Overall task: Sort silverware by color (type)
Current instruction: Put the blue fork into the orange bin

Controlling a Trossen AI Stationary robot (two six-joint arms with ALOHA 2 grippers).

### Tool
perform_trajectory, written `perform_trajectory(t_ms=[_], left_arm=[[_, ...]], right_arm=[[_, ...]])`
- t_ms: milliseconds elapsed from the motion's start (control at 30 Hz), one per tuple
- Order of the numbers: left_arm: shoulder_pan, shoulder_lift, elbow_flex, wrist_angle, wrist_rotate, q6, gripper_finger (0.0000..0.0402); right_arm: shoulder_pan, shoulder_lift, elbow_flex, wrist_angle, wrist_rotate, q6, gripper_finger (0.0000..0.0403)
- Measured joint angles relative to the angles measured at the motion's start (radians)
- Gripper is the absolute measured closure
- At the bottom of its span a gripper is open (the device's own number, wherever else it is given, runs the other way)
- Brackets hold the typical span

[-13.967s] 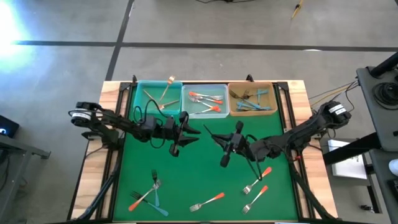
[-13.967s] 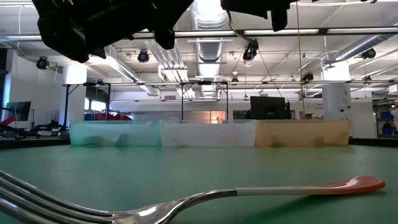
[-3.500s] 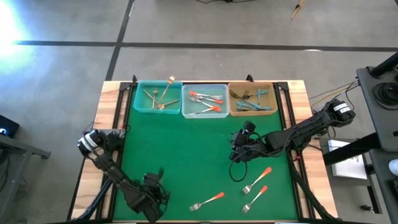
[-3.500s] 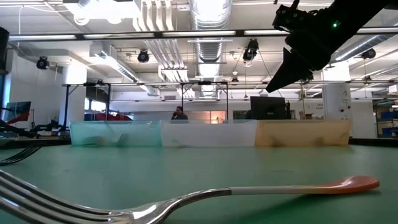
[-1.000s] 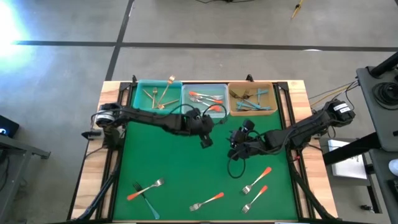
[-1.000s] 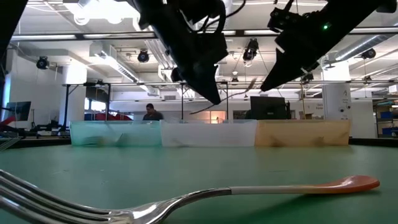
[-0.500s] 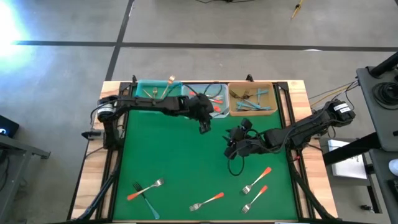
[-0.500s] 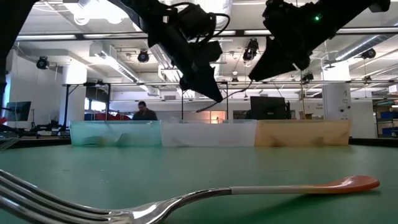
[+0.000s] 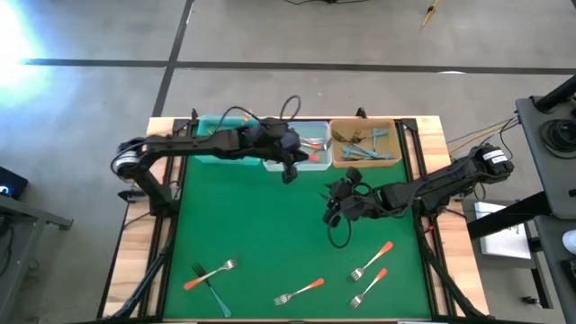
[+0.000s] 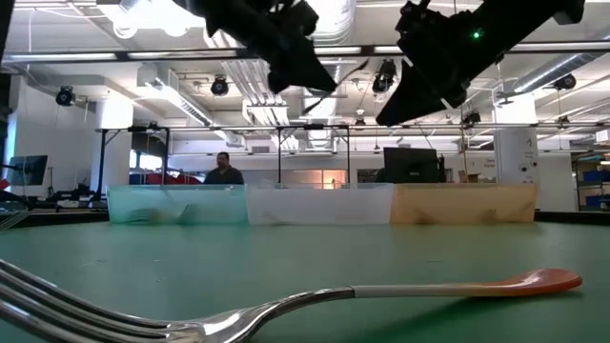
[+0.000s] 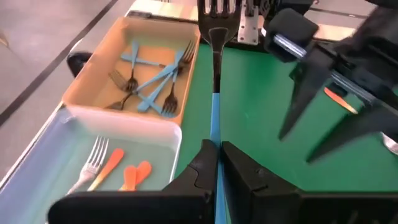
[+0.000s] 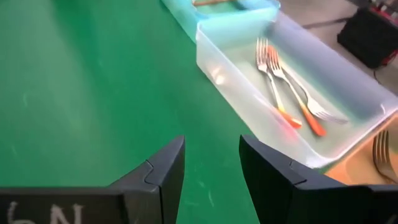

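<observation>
The left gripper (image 11: 214, 163), clamped on one blue-handled fork (image 11: 214, 93), hung over the clear bin (image 9: 296, 160). The right gripper (image 12: 211, 163) hovered open and empty mid-table. Five forks lay on the near mat (image 9: 252, 234).

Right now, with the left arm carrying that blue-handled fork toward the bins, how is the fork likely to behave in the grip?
The blue-handled fork looks stiff: it runs straight out from the left gripper without sagging. It is slim, so probably light. Pinched partway along the handle, its smooth handle could pivot or slip between the shut jaws.
</observation>
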Motion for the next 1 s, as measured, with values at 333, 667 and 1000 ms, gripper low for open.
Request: perform_trajectory(t_ms=[333,667,1000], left_arm=[[0.001,-0.315,-0.440,0.293,-0.090,-0.126,0.0401],[-0.003,-0.468,-0.721,0.703,0.009,-0.216,0.0401],[-0.008,-0.378,-0.647,0.715,0.014,-0.198,0.0401]], right_arm=[[0.000,-0.004,0.000,0.003,0.145,0.044,0.0259],[0.000,0.016,0.000,-0.006,0.121,0.136,0.0259],[-0.044,0.041,0.006,0.033,0.111,0.144,0.0259]])
